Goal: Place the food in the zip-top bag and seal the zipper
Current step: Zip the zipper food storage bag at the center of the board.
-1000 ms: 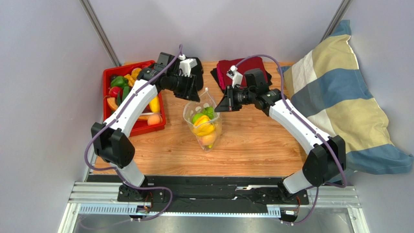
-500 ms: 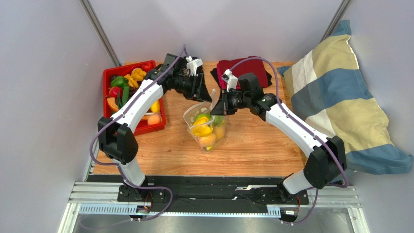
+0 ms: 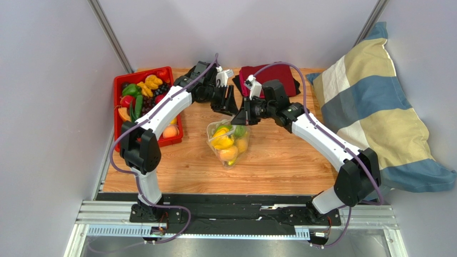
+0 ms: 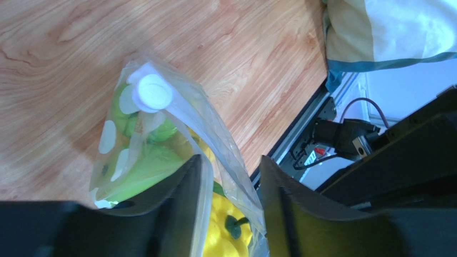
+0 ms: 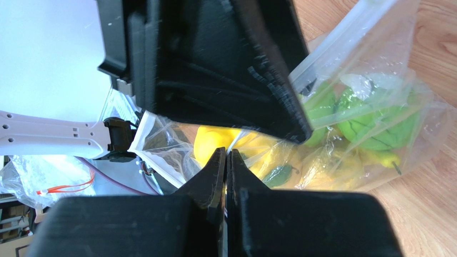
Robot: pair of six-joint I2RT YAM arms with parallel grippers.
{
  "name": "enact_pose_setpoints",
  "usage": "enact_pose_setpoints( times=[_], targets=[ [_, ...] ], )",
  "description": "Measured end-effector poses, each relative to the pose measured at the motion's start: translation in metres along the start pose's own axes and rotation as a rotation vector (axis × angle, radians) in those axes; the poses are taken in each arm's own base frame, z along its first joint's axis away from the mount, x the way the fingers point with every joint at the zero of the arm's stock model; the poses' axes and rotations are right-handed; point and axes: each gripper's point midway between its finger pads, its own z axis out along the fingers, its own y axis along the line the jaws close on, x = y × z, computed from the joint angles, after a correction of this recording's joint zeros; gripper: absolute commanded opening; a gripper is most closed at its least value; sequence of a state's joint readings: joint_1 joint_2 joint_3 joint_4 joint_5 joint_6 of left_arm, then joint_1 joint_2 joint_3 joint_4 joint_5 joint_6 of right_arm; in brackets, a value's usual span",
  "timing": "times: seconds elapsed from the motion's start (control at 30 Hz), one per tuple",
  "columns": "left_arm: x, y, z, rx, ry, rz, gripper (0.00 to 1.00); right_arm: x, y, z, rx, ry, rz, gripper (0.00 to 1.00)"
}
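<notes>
The clear dotted zip-top bag stands at the table's middle, holding yellow, green and orange food. My right gripper is shut on the bag's top edge; in the right wrist view a thin white strip of the edge sits between its closed jaws, with yellow fruit and green fruit behind. My left gripper is open just above the bag's far rim. In the left wrist view a fold of the bag runs between its fingers over a yellow fruit. What looks like the slider tab is visible there at the bag's top corner.
A red tray with more toy fruit stands at the far left. A dark red cloth lies at the back. A striped pillow fills the right side.
My left gripper has moved right, from beside the tray to over the bag's rim. My right gripper stayed shut on the bag's top edge and holds it. The bag's raised flap still stands up.
</notes>
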State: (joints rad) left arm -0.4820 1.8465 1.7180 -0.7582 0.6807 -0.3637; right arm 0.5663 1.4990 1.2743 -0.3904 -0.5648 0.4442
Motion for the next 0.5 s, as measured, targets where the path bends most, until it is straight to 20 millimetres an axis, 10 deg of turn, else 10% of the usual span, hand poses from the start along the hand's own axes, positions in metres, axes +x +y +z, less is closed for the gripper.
enact_pose_setpoints(
  times=[0.13, 0.5],
  targets=[
    [-0.002, 0.003, 0.003, -0.018, 0.006, 0.003, 0.01, 0.002, 0.000, 0.002, 0.004, 0.004, -0.002, 0.12],
    [0.015, 0.005, -0.016, -0.033, 0.072, 0.248, 0.00, -0.010, -0.001, -0.046, -0.021, -0.003, -0.128, 0.78]
  ],
)
